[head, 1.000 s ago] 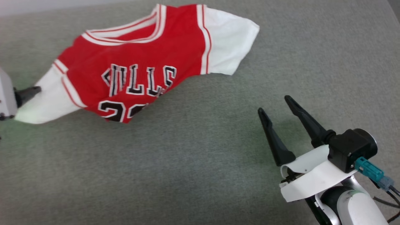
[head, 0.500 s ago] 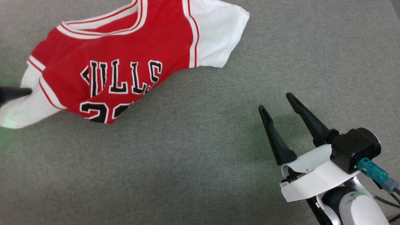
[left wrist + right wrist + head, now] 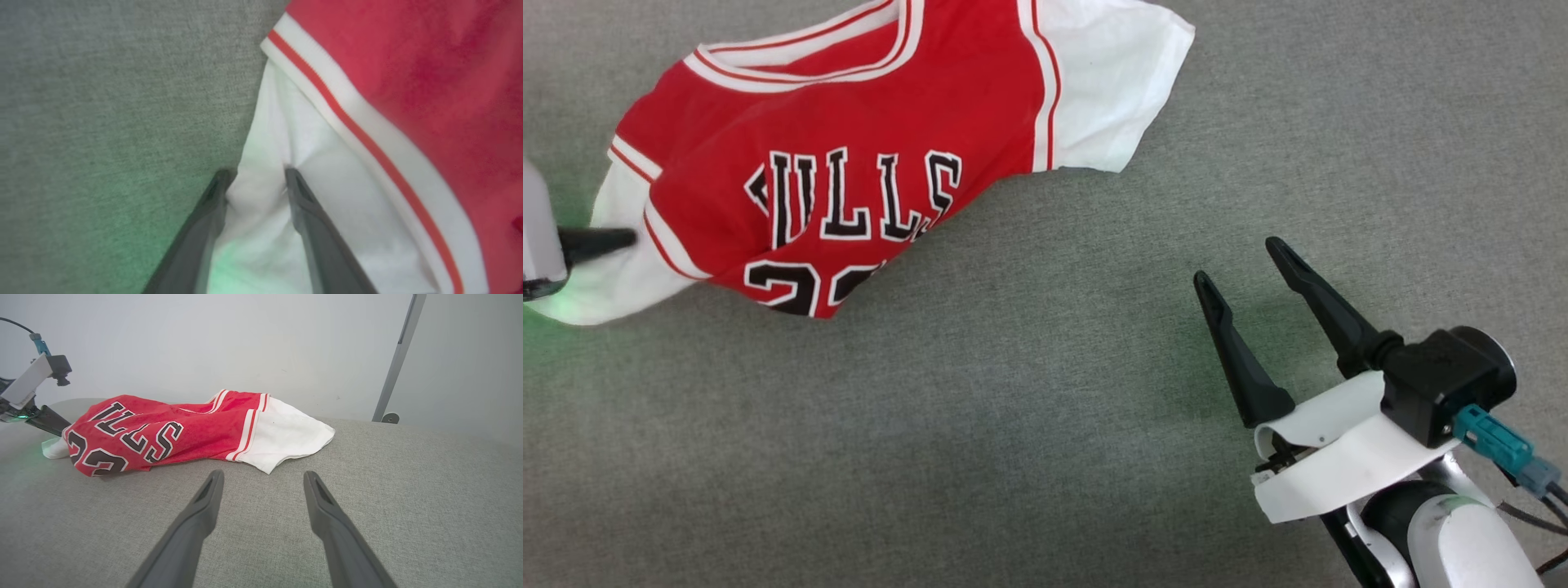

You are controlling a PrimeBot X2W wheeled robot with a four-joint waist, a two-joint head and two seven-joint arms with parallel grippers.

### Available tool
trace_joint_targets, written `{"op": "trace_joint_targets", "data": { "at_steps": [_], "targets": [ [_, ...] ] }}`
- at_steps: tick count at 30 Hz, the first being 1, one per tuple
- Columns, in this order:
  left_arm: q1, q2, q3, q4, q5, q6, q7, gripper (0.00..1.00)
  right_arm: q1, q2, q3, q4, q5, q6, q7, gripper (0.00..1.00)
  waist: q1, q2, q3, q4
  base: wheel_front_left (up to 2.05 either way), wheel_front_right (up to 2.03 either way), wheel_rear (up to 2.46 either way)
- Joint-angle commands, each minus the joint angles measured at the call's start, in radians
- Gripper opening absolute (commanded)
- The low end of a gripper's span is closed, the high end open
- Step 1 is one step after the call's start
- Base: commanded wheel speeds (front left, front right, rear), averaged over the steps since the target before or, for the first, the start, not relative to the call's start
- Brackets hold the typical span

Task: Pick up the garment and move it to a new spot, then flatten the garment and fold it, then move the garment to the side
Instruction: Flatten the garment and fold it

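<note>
Garment (image 3: 866, 155), a red soft-fabric T-shirt with white sleeves and black-and-white lettering, lies rumpled on the grey woven surface (image 3: 1013, 408), with the left arm at its sleeve.
Its long axis runs sleeve to sleeve, from the robot's near left toward the far middle. The left gripper (image 3: 257, 177) straddles the nearer white sleeve (image 3: 286, 134) with cloth bunched between its dark fingers; whether they pinch it I cannot tell. The right gripper (image 3: 1233, 260) hangs spread wide and empty over bare surface, well apart from the other sleeve (image 3: 1111, 90).
</note>
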Motion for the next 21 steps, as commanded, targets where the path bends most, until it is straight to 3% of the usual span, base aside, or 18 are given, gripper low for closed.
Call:
{"op": "trace_joint_targets", "data": {
  "at_steps": [1,10,15,16,21],
  "targets": [
    [0.061,-0.088,-0.050,-0.019,-0.008,-0.012,-0.006,0.00,-0.020,-0.012,0.001,0.005,0.008,-0.001,0.006,1.00,0.0000,0.0000,0.001,0.005,0.00,0.00,0.00],
    [0.027,-0.099,-0.102,-0.086,0.019,-0.011,-0.132,0.00,-0.232,-0.172,0.091,0.060,0.082,-0.001,0.177,1.00,0.0000,0.0000,0.004,0.075,0.00,0.00,0.00],
    [-0.008,-0.122,-0.164,-0.149,0.019,-0.009,-0.178,0.00,-0.504,-0.310,0.171,0.230,0.221,-0.001,0.394,1.00,0.0000,0.0000,0.023,0.149,0.00,0.00,0.00],
    [-0.029,-0.134,-0.191,-0.174,0.019,-0.009,-0.192,0.00,-0.609,-0.350,0.219,0.314,0.272,-0.001,0.474,1.00,0.0000,0.0000,0.038,0.180,0.00,0.00,0.00],
    [-0.085,-0.153,-0.236,-0.213,0.006,-0.009,-0.213,0.00,-0.826,-0.391,0.270,0.475,0.331,-0.001,0.559,1.00,0.0000,0.0000,0.084,0.234,0.00,0.00,0.00]
  ]
}}
